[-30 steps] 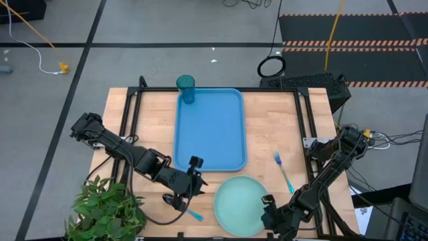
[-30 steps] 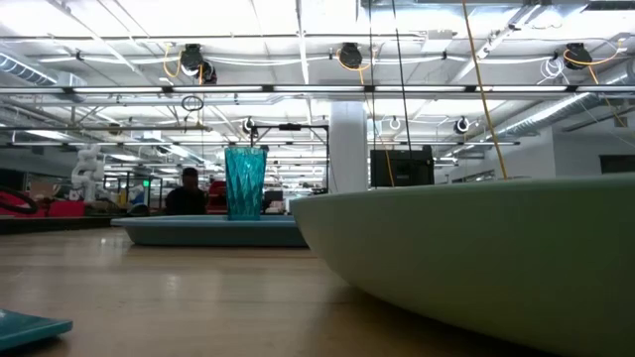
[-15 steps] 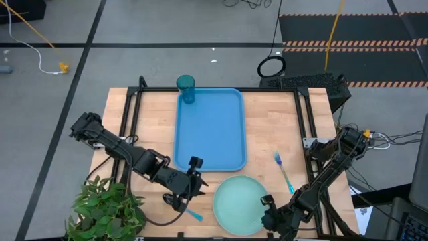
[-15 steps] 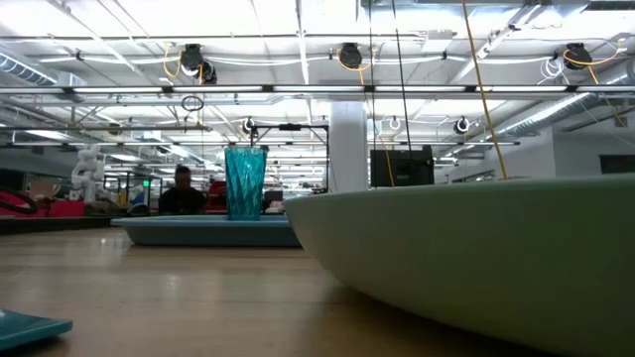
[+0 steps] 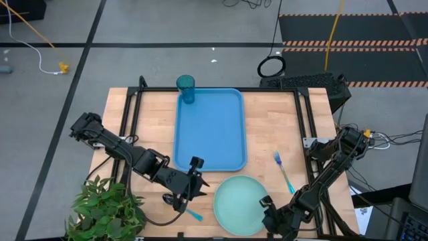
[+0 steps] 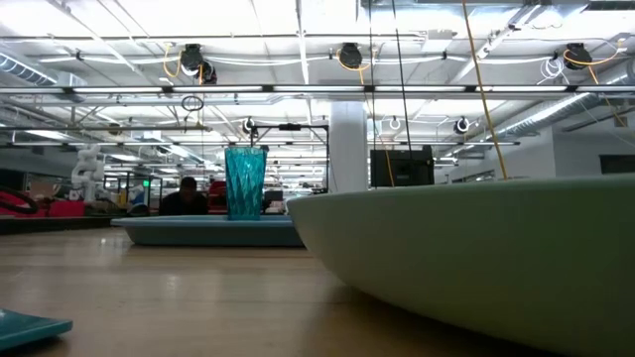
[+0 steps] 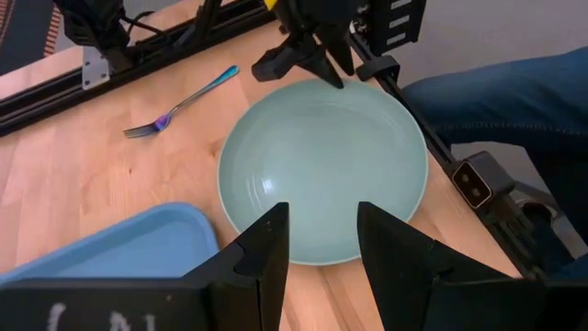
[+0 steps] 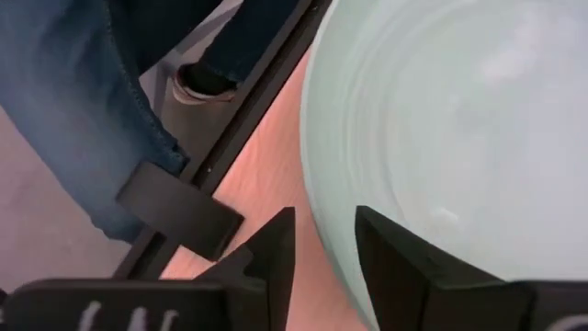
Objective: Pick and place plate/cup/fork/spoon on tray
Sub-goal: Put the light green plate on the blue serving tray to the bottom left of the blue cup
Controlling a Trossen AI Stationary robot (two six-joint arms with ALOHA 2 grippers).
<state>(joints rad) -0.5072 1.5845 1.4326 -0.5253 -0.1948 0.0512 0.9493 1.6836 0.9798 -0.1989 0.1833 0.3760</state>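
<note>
The mint-green plate (image 5: 241, 204) lies on the table near its near edge, just near of the blue tray (image 5: 209, 130). The teal cup (image 5: 186, 88) stands at the tray's far left corner. The fork (image 5: 283, 171) lies on the table right of the tray. The spoon (image 5: 180, 206) lies left of the plate, under my left arm. My left gripper (image 7: 322, 241) is open and empty above the table, between the tray's near left corner and the plate. My right gripper (image 8: 322, 246) is open at the plate's near right rim, one finger on each side of it. My right gripper stands astride the plate's near right rim (image 8: 322, 216), one finger over the plate's inside and one outside it, coming from the table's near right side. I cannot tell whether the fingers touch the rim. The plate lies flat on the table.
A potted plant (image 5: 107, 209) stands at the table's near left corner. A person's leg in jeans (image 8: 83, 101) is close to the near edge beside the plate. Black frame rails (image 5: 131, 127) run along both sides of the table. Bare wood lies left and right of the tray.
</note>
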